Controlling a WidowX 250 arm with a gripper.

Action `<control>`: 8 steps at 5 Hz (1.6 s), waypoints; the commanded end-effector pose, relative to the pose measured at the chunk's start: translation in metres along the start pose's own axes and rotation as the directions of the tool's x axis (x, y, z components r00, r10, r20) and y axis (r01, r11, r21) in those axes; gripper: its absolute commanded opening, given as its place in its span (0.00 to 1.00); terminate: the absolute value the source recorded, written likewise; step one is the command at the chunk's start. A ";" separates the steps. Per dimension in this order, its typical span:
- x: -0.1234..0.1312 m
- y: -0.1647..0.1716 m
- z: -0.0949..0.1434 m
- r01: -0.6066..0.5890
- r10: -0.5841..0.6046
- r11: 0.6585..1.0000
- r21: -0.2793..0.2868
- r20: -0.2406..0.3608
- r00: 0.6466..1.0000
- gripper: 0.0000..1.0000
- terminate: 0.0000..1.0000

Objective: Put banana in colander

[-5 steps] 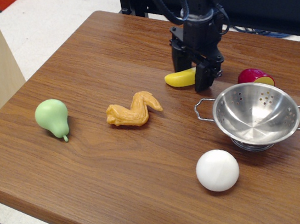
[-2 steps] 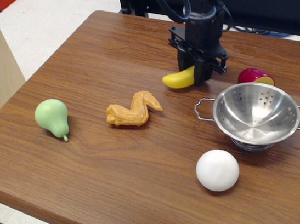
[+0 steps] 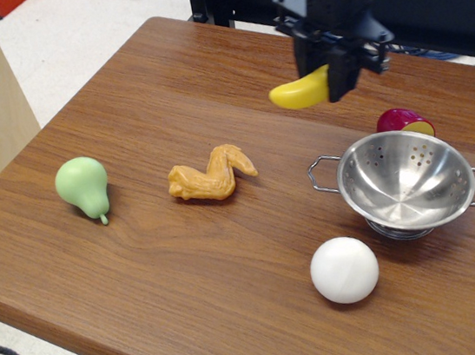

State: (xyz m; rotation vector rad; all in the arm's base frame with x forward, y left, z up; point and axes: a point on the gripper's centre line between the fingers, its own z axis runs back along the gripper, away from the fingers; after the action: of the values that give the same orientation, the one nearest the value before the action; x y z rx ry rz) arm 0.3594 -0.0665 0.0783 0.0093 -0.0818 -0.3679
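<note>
Banana (image 3: 301, 93) is up off the table, clamped in the claw (image 3: 339, 74) by one end w/ most of it sticking out left. Colander (image 3: 405, 180) sits below and a bit right. Risk imo: end grip on smooth plastic, could swing or slip out, or clip the rim and bounce off.

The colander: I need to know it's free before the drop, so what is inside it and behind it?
The colander holds nothing; its holed inner wall shows bare. Behind its far rim lies a red and yellow object, its lower part hidden by the rim.
</note>
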 end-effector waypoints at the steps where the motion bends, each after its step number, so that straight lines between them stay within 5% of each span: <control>1: -0.023 -0.055 0.017 0.074 -0.074 0.997 0.005 0.016 0.997 0.00 0.00; 4: -0.009 -0.079 0.006 0.006 -0.005 1.000 -0.022 0.040 0.999 0.00 0.00; 5: -0.005 -0.078 0.009 -0.033 0.034 0.999 -0.027 0.049 0.998 1.00 0.00; 8: -0.010 -0.068 0.019 -0.088 0.090 0.996 -0.024 0.064 0.994 1.00 0.00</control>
State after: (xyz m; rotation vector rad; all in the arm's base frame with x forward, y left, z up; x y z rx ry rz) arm 0.3183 -0.1216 0.0664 -0.0124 -0.0714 -0.2814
